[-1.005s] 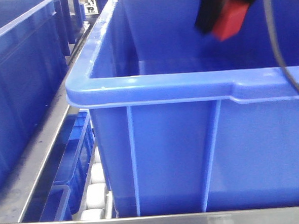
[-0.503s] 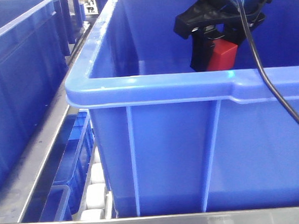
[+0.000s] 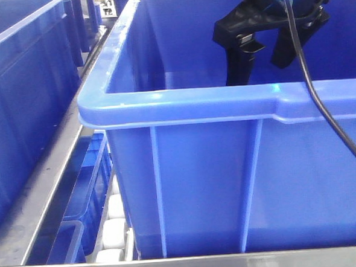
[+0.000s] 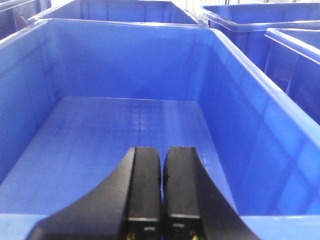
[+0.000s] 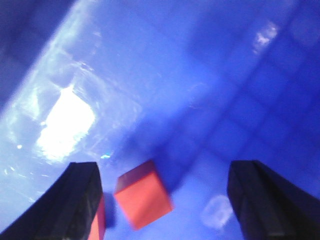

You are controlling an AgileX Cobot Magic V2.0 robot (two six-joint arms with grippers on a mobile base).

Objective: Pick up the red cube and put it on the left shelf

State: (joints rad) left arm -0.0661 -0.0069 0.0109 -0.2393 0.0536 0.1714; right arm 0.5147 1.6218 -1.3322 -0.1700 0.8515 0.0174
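Note:
My right gripper (image 3: 260, 68) hangs inside the big blue crate (image 3: 182, 103) on the left shelf (image 3: 43, 196), its black fingers spread open. In the right wrist view the red cube (image 5: 144, 200) is free between the open fingers (image 5: 82, 200), tilted and blurred over the crate's blue floor (image 5: 225, 100), touching neither finger. A red reflection shows on the left finger's inner face. From the front the cube is hidden behind the crate rim. My left gripper (image 4: 162, 150) is shut on nothing, pointing into an empty blue crate (image 4: 125, 65).
Another blue crate (image 3: 24, 88) stands to the left across the steel rail. White rollers (image 3: 114, 228) and smaller blue bins (image 3: 88, 193) lie below. A black cable (image 3: 321, 106) trails from the right arm over the crate's front rim. More blue crates (image 4: 280, 45) sit at the back left.
The right gripper lowered into the crate with the red cube, then opened. The cube has left the jaws and dropped out of the front view.

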